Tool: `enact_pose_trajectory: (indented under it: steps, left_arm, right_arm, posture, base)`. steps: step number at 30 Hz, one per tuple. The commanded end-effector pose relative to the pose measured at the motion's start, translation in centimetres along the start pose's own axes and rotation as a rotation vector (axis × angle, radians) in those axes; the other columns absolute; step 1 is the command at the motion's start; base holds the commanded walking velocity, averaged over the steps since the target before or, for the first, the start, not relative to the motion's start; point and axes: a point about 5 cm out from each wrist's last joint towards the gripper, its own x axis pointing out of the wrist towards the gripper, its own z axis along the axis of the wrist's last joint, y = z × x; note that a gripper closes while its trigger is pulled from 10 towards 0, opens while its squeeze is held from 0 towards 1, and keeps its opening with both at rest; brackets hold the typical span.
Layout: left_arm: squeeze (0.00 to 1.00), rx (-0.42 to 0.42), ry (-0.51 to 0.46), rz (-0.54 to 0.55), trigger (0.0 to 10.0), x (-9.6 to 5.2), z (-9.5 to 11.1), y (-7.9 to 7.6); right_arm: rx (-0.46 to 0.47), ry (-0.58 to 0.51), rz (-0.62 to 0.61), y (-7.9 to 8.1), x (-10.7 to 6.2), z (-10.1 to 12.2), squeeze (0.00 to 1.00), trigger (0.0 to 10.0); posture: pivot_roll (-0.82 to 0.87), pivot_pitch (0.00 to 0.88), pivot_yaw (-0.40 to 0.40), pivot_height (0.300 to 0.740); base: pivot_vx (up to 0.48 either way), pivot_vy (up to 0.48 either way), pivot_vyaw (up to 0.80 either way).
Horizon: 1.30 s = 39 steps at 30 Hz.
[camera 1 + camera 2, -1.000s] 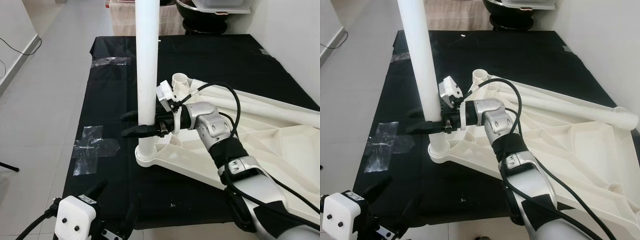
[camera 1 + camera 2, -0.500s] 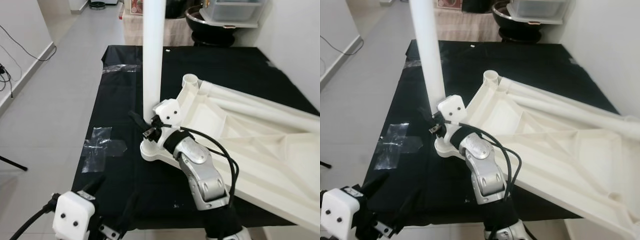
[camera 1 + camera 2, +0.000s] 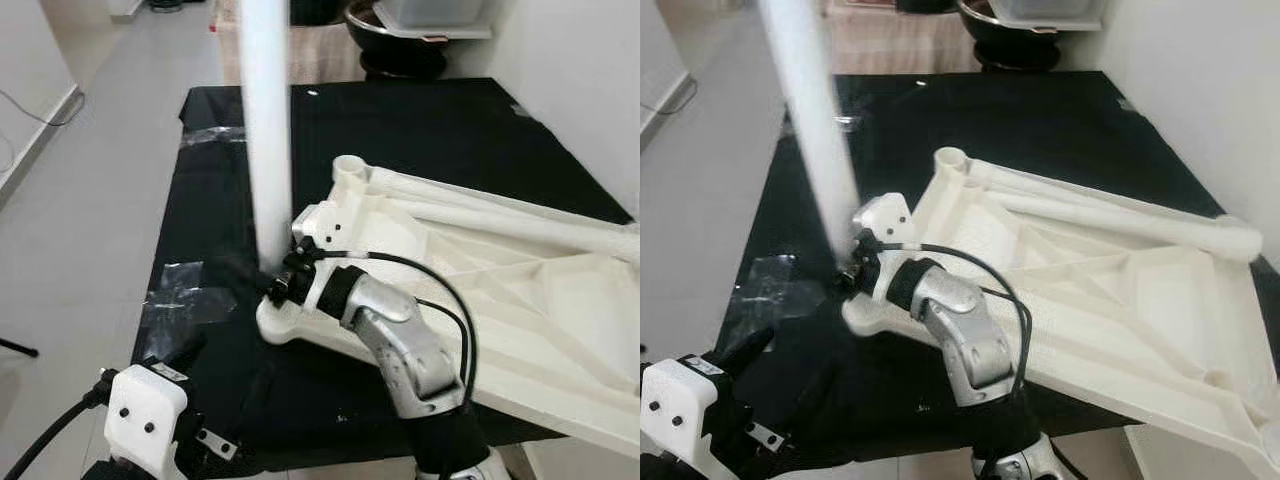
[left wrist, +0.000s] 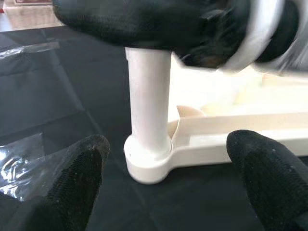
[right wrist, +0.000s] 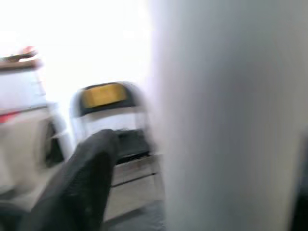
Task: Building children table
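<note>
The right gripper (image 3: 262, 281), fingers open around the upright leg (image 3: 266, 150), has swung round it, suggesting it's screwing into the tabletop (image 3: 520, 290).

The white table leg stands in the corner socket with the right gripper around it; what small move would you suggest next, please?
Probably press the table leg straight down to seat it. It stands upright in the corner socket of the upturned tabletop, the right gripper is open around it just above the socket, and the left gripper hangs open nearby.
</note>
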Motion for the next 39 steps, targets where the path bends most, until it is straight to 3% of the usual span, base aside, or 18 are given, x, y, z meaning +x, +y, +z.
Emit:
enact_pose_trajectory:
  steps: [1,4,6,12,13,14,15,16,18,24,30,31,33,34,35,36,37,39]
  left_arm:
    - [0.0,-0.001,0.036,-0.014,10.0,-0.2,-0.4,-0.1]
    - [0.0,-0.003,0.037,-0.014,10.0,-0.2,-0.4,-0.1]
    - [0.0,-0.007,0.036,-0.016,10.0,-0.2,-0.4,-0.2]
    - [0.0,-0.018,0.044,-0.008,10.0,-0.6,-0.6,-0.4]
    - [0.0,-0.018,0.044,-0.008,10.0,-0.6,-0.6,-0.4]
    - [0.0,-0.02,0.048,-0.008,10.0,-0.7,-0.7,-0.5]
    - [0.0,-0.02,0.048,-0.008,10.0,-0.7,-0.7,-0.5]
    - [0.0,-0.021,0.049,-0.008,10.0,-0.7,-0.7,-0.5]
    - [0.0,-0.022,0.051,-0.007,10.0,-0.8,-0.7,-0.6]
    - [0.0,-0.024,0.052,-0.009,10.0,-0.8,-0.7,-0.6]
    - [0.0,-0.022,0.051,-0.008,10.0,-0.8,-0.7,-0.6]
    - [0.0,-0.021,0.051,-0.007,10.0,-0.8,-0.7,-0.5]
    - [0.0,-0.021,0.051,-0.007,10.0,-0.8,-0.7,-0.5]
    - [0.0,-0.018,0.051,-0.006,10.0,-0.8,-0.7,-0.4]
    - [0.0,-0.018,0.051,-0.006,10.0,-0.8,-0.7,-0.4]
    - [0.0,-0.016,0.051,-0.005,10.0,-0.7,-0.6,-0.2]
    - [0.0,-0.013,0.052,-0.007,10.0,-0.6,-0.6,-0.2]
    - [0.0,-0.013,0.052,-0.007,10.0,-0.6,-0.6,-0.2]
  right_arm:
    - [-0.03,-0.005,0.193,0.9,0.1,0.7,0.0,10.0]
    - [-0.05,0.039,0.268,0.5,-0.4,0.4,0.0,10.0]
    - [-0.014,0.107,0.394,-0.7,-1.1,-0.7,0.0,10.0]
    - [0.092,0.181,0.449,-4.2,-0.9,-1.6,0.0,10.0]
    - [0.092,0.181,0.449,-4.2,-0.9,-1.6,0.0,10.0]
    - [0.112,0.192,0.474,-4.5,-0.8,-1.6,0.0,6.6]
    - [0.112,0.192,0.474,-4.5,-0.8,-1.6,0.0,6.6]
    - [0.115,0.198,0.474,-4.6,-0.7,-1.6,0.0,0.5]
    - [0.117,0.203,0.491,-4.7,-0.7,-1.8,0.0,0.0]
    - [0.103,0.23,0.468,-4.3,-0.9,-2.8,0.0,0.0]
    - [0.044,0.332,0.128,-3.7,-1.4,-4.8,0.0,0.0]
    - [0.019,0.37,-0.147,-3.9,-1.0,-5.6,0.0,0.0]
    - [0.019,0.37,-0.147,-3.9,-1.0,-5.6,0.0,0.0]
    - [0.016,0.366,-0.373,-3.0,-1.1,-5.9,0.0,0.0]
    - [0.016,0.366,-0.373,-3.0,-1.1,-5.9,0.0,0.0]
    - [0.017,0.348,-0.5,-1.8,-0.9,-5.8,0.0,0.0]
    - [0.03,0.327,-0.54,-0.8,-0.3,-5.6,0.0,0.0]
    - [0.03,0.327,-0.54,-0.8,-0.3,-5.6,0.0,0.0]
  posture:
    - [0.16,0.138,-0.05,0.74]
    - [0.17,0.143,-0.05,0.74]
    - [0.18,0.153,-0.05,0.74]
    - [0.2,0.169,-0.054,0.74]
    - [0.2,0.169,-0.054,0.74]
    - [0.2,0.17,-0.054,0.74]
    - [0.2,0.17,-0.054,0.74]
    - [0.2,0.171,-0.054,0.74]
    - [0.2,0.174,-0.057,0.74]
    - [0.19,0.171,-0.056,0.74]
    - [0.18,0.166,-0.064,0.74]
    - [0.18,0.166,-0.063,0.74]
    - [0.18,0.166,-0.063,0.74]
    - [0.18,0.171,-0.057,0.74]
    - [0.18,0.171,-0.057,0.74]
    - [0.16,0.165,-0.044,0.74]
    - [0.16,0.143,-0.035,0.74]
    - [0.16,0.143,-0.035,0.74]
  base:
    - [0.0,0.0,0.0]
    - [0.0,0.0,0.0]
    - [0.0,0.0,0.0]
    - [0.0,0.0,0.0]
    - [0.0,0.0,0.0]
    - [0.0,0.0,0.0]
    - [0.0,0.0,0.0]
    - [0.0,0.0,0.0]
    - [0.0,0.0,0.0]
    - [0.0,0.0,0.0]
    - [0.0,0.0,0.0]
    - [0.0,0.0,0.0]
    - [0.0,0.0,0.0]
    - [0.0,0.0,0.0]
    - [0.0,0.0,0.0]
    - [0.0,0.0,0.0]
    - [0.0,0.0,0.0]
    - [0.0,0.0,0.0]
